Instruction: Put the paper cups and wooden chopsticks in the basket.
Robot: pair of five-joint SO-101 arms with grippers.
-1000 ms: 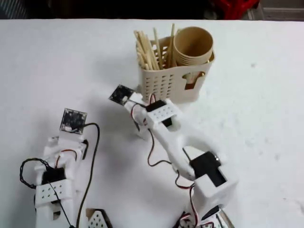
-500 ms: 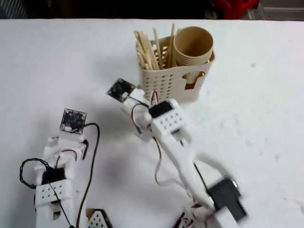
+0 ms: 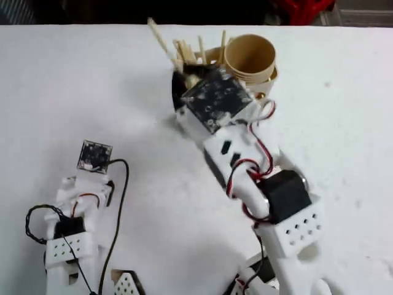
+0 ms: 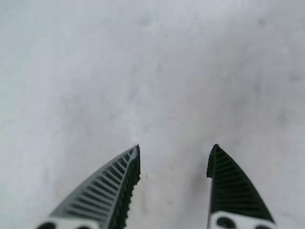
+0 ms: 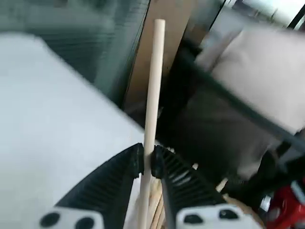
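- Right claw (image 5: 148, 162) clenched on a tilted chopstick (image 5: 155, 71) at the basket (image 3: 273, 77); let go at that lean, it could topple onto the worktop (image 3: 92, 80).
- Left claw (image 4: 176, 146) hangs released, empty.

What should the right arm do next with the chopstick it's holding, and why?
Probably lower it into the basket, then let go. The right gripper is shut on a wooden chopstick, which is held tilted above the bundle of chopsticks already standing beside the paper cups. It seems lined up with that compartment but is not yet released.
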